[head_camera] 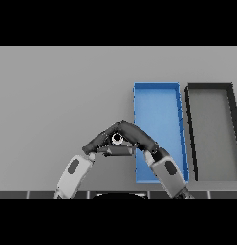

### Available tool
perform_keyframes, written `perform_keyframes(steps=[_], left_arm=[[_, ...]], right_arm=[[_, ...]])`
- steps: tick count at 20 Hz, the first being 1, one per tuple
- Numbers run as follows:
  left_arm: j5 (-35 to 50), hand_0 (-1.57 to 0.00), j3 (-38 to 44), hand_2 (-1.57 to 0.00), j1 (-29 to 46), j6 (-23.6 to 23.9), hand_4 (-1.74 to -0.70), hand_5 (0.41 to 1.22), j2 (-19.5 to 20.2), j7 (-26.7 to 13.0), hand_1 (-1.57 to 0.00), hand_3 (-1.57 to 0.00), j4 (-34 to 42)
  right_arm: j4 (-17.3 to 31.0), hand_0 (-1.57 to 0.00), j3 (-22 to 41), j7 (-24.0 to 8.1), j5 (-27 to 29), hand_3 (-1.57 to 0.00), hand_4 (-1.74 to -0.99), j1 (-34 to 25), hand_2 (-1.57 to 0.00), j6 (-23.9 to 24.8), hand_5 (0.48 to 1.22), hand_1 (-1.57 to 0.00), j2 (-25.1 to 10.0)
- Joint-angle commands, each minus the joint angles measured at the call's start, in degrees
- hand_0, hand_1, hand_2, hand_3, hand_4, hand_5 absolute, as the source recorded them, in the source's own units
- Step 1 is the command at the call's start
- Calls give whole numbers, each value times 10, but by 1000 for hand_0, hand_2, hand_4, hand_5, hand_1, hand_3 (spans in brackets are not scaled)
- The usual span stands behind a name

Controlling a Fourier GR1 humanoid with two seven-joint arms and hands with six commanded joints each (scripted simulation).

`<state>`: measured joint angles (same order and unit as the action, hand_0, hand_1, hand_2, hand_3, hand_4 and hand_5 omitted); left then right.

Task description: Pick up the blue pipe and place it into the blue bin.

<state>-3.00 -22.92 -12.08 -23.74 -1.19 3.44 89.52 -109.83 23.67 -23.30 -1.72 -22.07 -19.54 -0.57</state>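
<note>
there is one view only, taken from the robot's head, high over the near edge of the grey table (53, 95) and tilted steeply down, facing away from the robot toward the far side. it stands moderately near: the tabletop fills the whole scene, with no far edge showing. the blue bin (180, 119) and the dark bin (233, 124) lie right of centre, the dark one cut by the right border. both forearms enter from the near edge. no second view shares this ground.
</note>
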Motion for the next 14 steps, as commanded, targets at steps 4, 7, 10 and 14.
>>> perform_keyframes(steps=[4,7,10,14], left_arm=[[-14,-1571,5,-1551,1,0,-1729,1221,-5,0,-1571,-1417,2],[-15,-1571,12,-1561,-5,4,-1735,1221,-7,3,-1571,-1434,-8],[-16,-1571,8,-1566,4,10,-1734,1221,-8,3,-1571,-1264,3],[-47,-752,6,-684,3,-16,-1319,1221,6,5,-700,-538,6]], right_arm=[[-3,-1490,8,29,-26,-1458,-1485,9,-1492,-6,1106,-1492,3],[4,-1530,1,12,-12,-1513,-1492,20,-1531,-5,1162,-1531,36],[-7,-1550,-12,-8,-4,-1541,-1495,26,-1550,-13,1191,-1550,48],[-11,-1562,-9,-13,-36,-1559,-1497,31,-1563,-9,1209,-1563,66]])
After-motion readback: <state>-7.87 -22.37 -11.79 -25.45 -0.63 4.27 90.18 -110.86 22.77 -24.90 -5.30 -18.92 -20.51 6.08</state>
